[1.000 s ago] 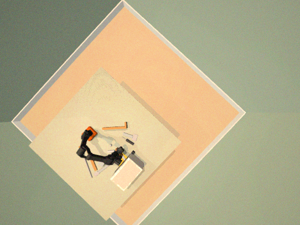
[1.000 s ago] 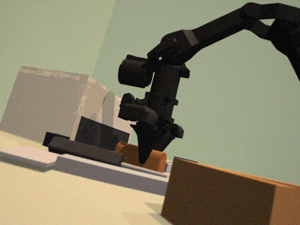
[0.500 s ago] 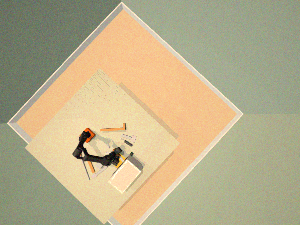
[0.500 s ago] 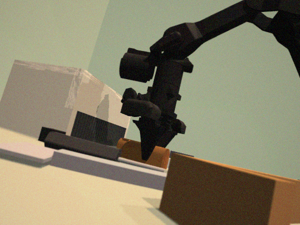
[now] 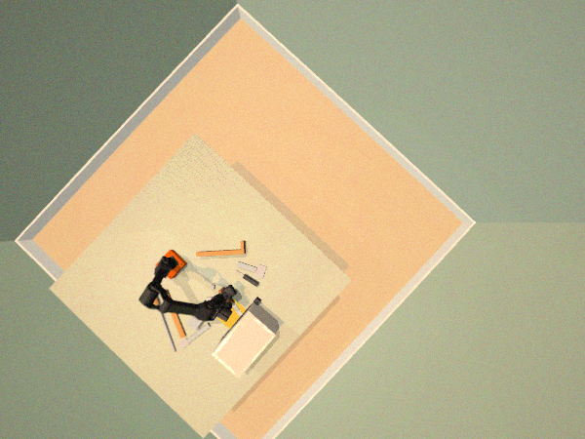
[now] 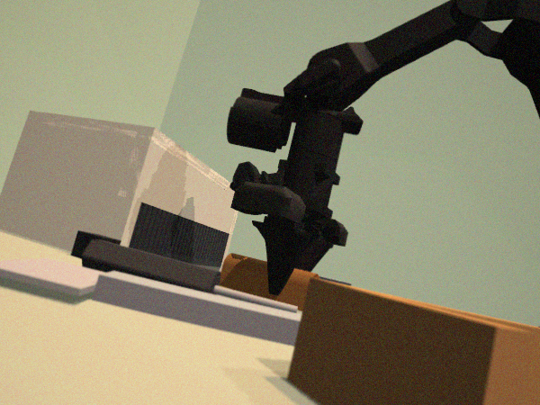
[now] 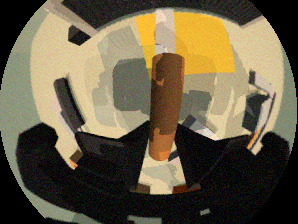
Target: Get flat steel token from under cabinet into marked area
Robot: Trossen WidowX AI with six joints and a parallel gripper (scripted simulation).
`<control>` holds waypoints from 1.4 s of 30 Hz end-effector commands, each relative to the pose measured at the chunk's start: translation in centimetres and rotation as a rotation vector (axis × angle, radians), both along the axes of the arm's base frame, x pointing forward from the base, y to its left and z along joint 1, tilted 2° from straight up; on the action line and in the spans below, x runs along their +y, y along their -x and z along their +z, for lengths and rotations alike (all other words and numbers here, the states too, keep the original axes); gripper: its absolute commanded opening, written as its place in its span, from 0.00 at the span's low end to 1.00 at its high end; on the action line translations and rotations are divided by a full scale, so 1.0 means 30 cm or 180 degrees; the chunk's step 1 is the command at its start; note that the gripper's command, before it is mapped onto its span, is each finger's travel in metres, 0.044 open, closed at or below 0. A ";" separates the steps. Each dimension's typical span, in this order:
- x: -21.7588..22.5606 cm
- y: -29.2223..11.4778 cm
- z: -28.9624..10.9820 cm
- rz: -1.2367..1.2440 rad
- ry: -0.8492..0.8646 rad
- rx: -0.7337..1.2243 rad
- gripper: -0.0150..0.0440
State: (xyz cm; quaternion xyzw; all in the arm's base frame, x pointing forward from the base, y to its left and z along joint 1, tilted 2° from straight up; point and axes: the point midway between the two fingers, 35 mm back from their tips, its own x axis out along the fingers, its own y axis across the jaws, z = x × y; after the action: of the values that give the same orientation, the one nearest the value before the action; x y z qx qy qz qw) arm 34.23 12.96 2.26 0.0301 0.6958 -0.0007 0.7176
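My gripper is shut on the thick orange-brown handle of a tool. Its pale flat blade points towards the cabinet across the yellow marked area. The handle appears raised above the table; the blade's height and whether it touches the table cannot be told. The pale box-shaped cabinet has a dark slotted vent low on its front. The blade's far end is cut off by the vent's edge in the wrist view. I cannot make out the steel token in any view.
An orange L-shaped bar, a pale flat-headed tool and a dark-handled tool lie to one side. A black block stands by the cabinet corner. A grey rod and orange bar lie near the arm.
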 end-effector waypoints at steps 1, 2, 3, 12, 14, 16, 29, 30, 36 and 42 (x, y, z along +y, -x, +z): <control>0.001 0.020 -0.003 -0.0015 0.0002 0.0014 0.25; 0.001 0.024 -0.003 -0.0015 0.0002 0.0015 0.25; 0.002 0.028 -0.004 -0.0015 0.0002 0.0015 0.25; 0.004 0.060 -0.005 -0.0015 0.0002 0.0018 0.25; 0.005 0.068 -0.005 -0.0015 0.0002 0.0019 0.25; 0.006 0.075 -0.006 -0.0015 0.0001 0.0019 0.25; 0.010 0.125 -0.008 -0.0015 0.0001 0.0024 0.25; 0.010 0.129 -0.008 -0.0015 0.0001 0.0024 0.25; 0.012 0.153 -0.009 -0.0015 0.0001 0.0027 0.25; 0.014 0.177 -0.010 -0.0015 0.0000 0.0029 0.25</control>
State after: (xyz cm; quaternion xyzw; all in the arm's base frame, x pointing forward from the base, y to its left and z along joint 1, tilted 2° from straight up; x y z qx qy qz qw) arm 29.49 13.36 2.05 0.0305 0.6973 -0.0010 0.7161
